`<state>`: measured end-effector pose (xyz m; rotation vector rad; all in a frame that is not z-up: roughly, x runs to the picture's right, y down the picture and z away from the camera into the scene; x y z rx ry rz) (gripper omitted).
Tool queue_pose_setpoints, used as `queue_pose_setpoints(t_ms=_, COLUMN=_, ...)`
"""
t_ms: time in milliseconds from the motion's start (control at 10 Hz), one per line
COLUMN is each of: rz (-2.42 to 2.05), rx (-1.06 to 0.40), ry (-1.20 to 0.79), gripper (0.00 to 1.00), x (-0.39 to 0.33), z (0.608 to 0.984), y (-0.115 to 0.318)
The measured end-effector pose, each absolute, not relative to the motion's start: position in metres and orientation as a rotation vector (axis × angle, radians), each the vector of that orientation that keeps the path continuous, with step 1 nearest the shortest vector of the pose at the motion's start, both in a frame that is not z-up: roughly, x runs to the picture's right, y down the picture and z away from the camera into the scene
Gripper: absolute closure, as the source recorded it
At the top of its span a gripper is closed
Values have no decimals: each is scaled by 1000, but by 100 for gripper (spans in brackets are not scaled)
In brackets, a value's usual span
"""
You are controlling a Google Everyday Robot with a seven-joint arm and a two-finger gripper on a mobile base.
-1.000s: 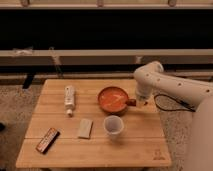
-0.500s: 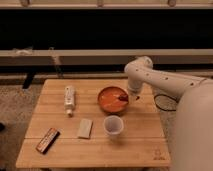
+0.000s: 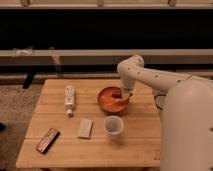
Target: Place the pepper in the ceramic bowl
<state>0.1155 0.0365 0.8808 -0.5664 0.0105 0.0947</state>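
Note:
The ceramic bowl is shallow, round and orange-red, and sits at the middle back of the wooden table. My gripper hangs from the white arm, down over the bowl's right inner side. A small reddish-brown shape right under the gripper, the pepper, blends with the bowl's colour. I cannot tell whether it is held or lies in the bowl.
A white cup stands just in front of the bowl. A white bottle lies left of the bowl. A tan packet and a dark bar with red markings lie at the front left. My white body fills the right side.
The arm has swung left. The gripper moved from just right of the bowl to over the bowl's right inner side.

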Motion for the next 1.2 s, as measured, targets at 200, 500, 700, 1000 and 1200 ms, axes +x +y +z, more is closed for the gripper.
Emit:
queue_pose_setpoints(t_ms=200, rz=94, rx=-577, ry=-30, gripper=20, x=106, z=883, y=33)
queue_pose_setpoints(t_ms=500, rz=98, rx=-609, ry=-100, gripper=20, x=95, z=880, y=30)
queue_pose_setpoints(t_ms=700, rz=119, rx=-624, ry=-163, gripper=20, x=97, z=869, y=21)
queue_pose_setpoints(t_ms=1000, rz=152, rx=-618, ry=-227, gripper=20, x=118, z=846, y=3)
queue_pose_setpoints(t_ms=1200, rz=178, rx=-615, ry=-263, gripper=20, x=147, z=822, y=-2)
